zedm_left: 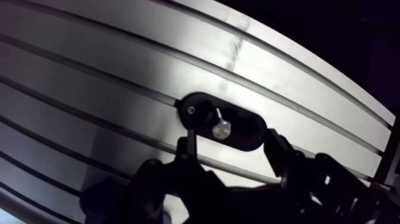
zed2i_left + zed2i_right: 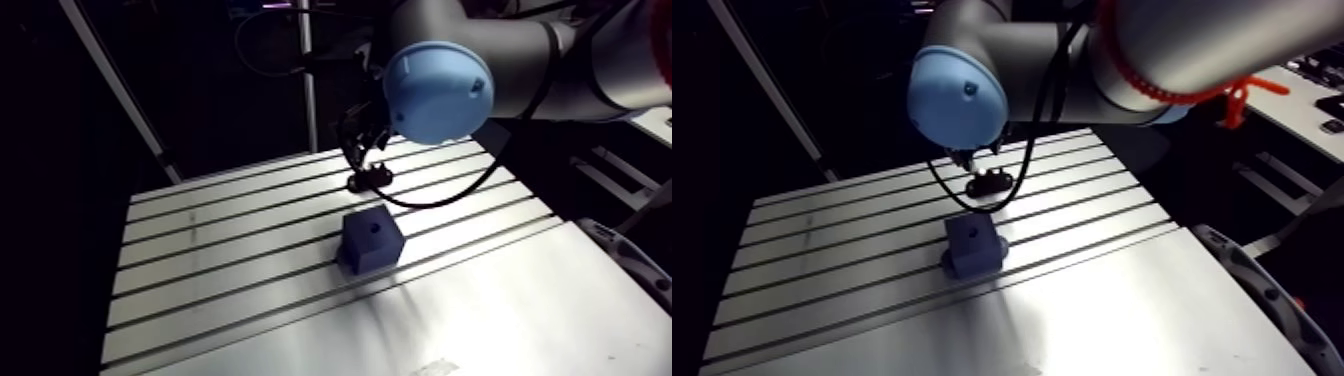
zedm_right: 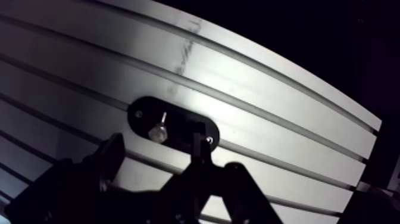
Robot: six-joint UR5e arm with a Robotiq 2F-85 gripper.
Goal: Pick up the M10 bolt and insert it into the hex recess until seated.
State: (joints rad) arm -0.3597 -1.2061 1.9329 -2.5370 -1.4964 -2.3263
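Item: M10 bolt (image 1: 221, 128), sitting in a black oval holder (image 1: 245, 130) on the worktop (image 1: 89, 77), just ahead of the pincer (image 1: 232, 146).
Pincer: wide, holding nothing.
Blue block (image 2: 372, 245) with its recess (image 2: 376, 228): near the holder, not touching.
Handling, as I judge it: I centre the fingers either side of the bolt, descend straight, and close squarely before lifting.

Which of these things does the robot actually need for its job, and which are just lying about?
Needed:
bolt, standing in the black oval holder
dark blue block with its hole
claw, open, astride the bolt

Lying about:
nothing loose that I can see; the slotted table only carries the rest
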